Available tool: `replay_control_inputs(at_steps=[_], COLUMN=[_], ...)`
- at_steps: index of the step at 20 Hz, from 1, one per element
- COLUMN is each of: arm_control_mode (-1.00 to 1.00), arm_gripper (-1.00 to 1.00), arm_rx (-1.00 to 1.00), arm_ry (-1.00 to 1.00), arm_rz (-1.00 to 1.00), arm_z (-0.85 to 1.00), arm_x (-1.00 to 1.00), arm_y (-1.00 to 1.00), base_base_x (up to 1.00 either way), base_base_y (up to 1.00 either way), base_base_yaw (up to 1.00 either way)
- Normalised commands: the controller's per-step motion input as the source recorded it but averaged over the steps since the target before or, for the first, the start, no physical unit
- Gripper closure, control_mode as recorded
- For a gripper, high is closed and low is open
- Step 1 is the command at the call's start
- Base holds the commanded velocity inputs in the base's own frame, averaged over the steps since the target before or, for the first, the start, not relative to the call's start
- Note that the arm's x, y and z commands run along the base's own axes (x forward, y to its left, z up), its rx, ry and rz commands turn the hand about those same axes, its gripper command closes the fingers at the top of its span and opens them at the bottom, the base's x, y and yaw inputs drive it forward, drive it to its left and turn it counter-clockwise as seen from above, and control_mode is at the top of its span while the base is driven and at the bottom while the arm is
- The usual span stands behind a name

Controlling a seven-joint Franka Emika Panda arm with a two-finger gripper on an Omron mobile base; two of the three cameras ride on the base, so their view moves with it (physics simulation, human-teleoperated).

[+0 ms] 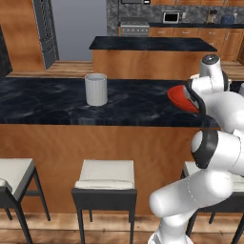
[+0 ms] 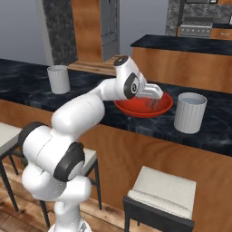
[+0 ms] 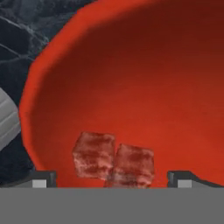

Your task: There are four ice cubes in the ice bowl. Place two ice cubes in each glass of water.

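Claw (image 3: 112,177) wide open, empty, over ice cubes (image 3: 113,161).

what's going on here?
The white arm has its claw open, down in the red ice bowl on the dark counter. Two ice cubes sit side by side between the fingertips, not gripped. One glass of water stands just right of the bowl, the other farther off to its left. No ice visible in either glass.
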Motion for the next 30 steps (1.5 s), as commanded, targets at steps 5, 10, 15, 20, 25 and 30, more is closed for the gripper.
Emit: replay_control_inputs(at_steps=[5,10,15,20,25,30], arm_control_mode=[-1.00,-1.00,-1.00,-1.00,-1.00,-1.00], arm_gripper=[-1.00,-1.00,-1.00,-1.00,-1.00,-1.00], arm_rx=[-0.20,-0.03,0.02,0.00,0.00,0.00], arm_ry=[0.00,0.00,-0.01,0.00,0.05,0.08], arm_rz=[0.05,0.00,0.00,-0.01,-0.05,-0.03], arm_z=[-0.23,-0.37,-0.24,-0.15,-0.37,-0.30], arm_x=[0.39,0.20,0.26,0.16,-0.06,-0.17], arm_y=[0.00,-0.36,-0.39,-0.08,0.00,0.10], base_base_x=[0.00,0.00,0.00,0.00,0.00,0.00], base_base_y=[0.00,0.00,0.00,0.00,0.00,0.00], base_base_yaw=[0.00,0.00,0.00,0.00,0.00,0.00])
